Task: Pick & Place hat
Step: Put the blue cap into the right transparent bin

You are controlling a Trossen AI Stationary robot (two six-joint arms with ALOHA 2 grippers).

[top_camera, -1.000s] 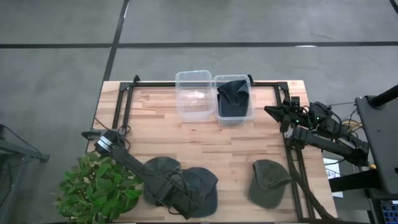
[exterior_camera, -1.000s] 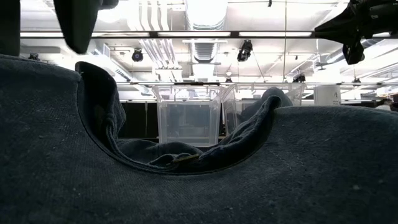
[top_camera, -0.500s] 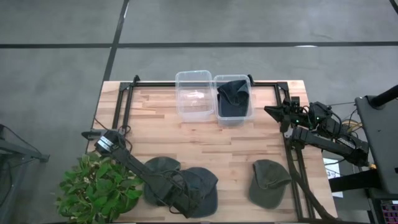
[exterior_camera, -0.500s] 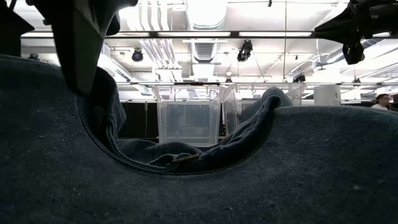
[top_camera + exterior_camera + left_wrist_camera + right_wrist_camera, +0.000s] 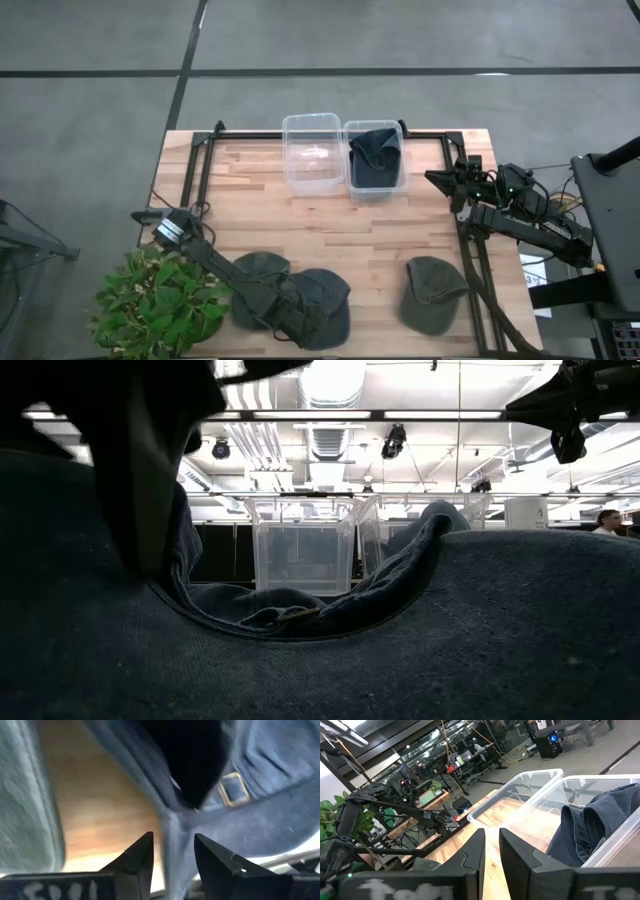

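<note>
Left end effector (image 5: 172, 851) is straddling the back band of the dark cap (image 5: 318, 300) lying near the plant (image 5: 155, 300), fingers spread around the fold, not pinching yet; cloth is looking soft, light, floppy, so gripping that doubled band beside the buckle (image 5: 231, 789) seems best.

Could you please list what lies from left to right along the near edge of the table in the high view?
Plant → left gripper over the two overlapping hats → lone hat.
</note>
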